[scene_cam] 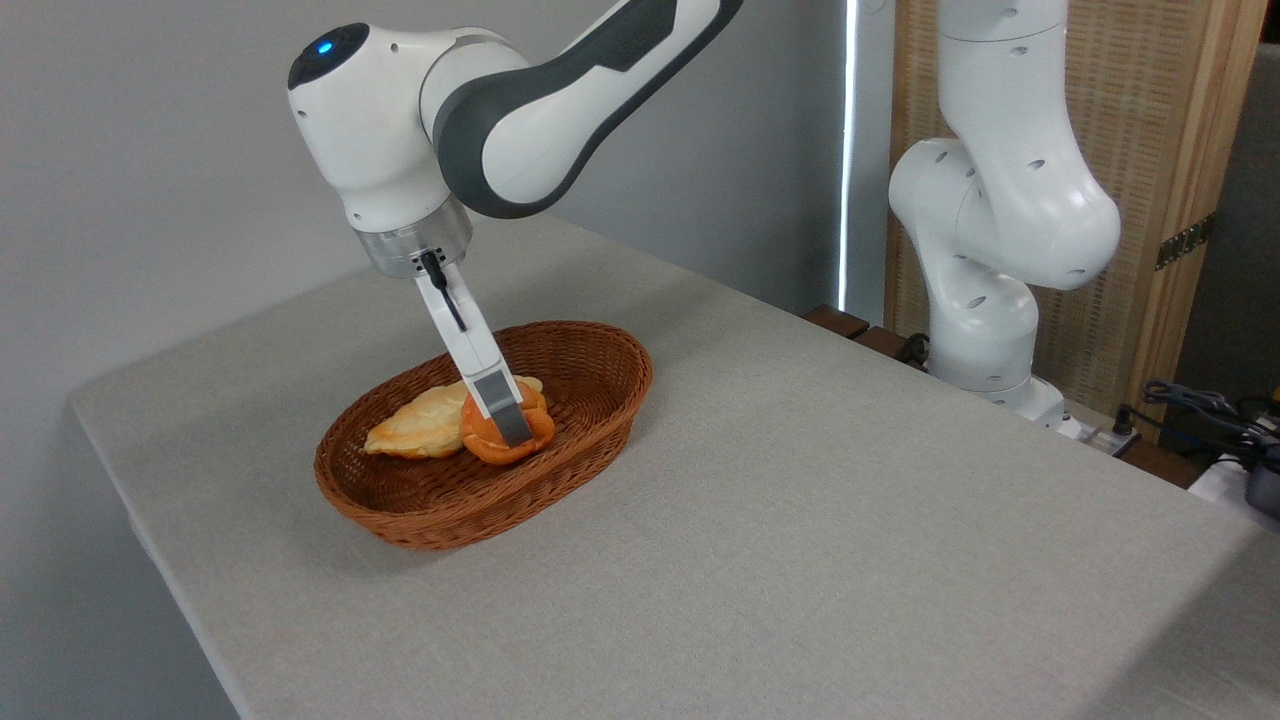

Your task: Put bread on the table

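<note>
The bread (490, 440), a small bright-orange knotted bun, lies in the brown wicker basket (590, 375) and leans against a paler, elongated golden-yellow bread (420, 425). My gripper (508, 415) reaches down into the basket and straddles the bun. Its near grey fingertip (512, 420) lies against the bun's front side, and the far finger is hidden behind the bun. The fingers are open and do not squeeze the bun. The basket stands on the table (800, 520) with its grey-beige cloth, toward the left.
The arm's white base (985, 330) stands at the table's far right edge. Cables and dark devices (1220, 415) lie beyond the right corner. A wooden screen (1160, 120) stands behind the base.
</note>
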You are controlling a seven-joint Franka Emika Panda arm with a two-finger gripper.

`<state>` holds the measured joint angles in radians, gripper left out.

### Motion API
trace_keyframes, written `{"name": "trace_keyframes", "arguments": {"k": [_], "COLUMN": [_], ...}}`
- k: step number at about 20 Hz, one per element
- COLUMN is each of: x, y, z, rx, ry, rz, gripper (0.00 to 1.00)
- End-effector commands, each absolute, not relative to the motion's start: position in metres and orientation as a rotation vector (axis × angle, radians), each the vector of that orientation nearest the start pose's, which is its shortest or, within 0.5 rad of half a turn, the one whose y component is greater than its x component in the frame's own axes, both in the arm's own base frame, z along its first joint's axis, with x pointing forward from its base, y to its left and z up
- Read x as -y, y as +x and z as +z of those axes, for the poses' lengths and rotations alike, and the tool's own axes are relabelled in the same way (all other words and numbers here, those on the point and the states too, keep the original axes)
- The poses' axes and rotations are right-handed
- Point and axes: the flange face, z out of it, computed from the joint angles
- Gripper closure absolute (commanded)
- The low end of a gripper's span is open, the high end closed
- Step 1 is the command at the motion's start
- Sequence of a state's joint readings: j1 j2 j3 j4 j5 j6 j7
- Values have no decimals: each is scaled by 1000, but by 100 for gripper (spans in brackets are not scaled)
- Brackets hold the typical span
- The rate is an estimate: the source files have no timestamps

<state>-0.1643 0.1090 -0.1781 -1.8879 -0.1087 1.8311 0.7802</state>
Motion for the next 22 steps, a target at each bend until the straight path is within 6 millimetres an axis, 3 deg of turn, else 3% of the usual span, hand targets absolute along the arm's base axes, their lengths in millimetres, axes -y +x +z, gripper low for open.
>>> {"name": "trace_keyframes", "arguments": {"k": [1, 3, 4, 14, 22], "x": [198, 198, 198, 198, 154], "y": [535, 535, 535, 535, 549], "z": [437, 437, 437, 437, 484], "rx": [-1721, -1721, -1721, -1721, -1590], "ry": [-2723, -2723, -2723, -2723, -2860], "rz": [247, 247, 247, 247, 85], "gripper": [29, 50, 51, 51, 45]}}
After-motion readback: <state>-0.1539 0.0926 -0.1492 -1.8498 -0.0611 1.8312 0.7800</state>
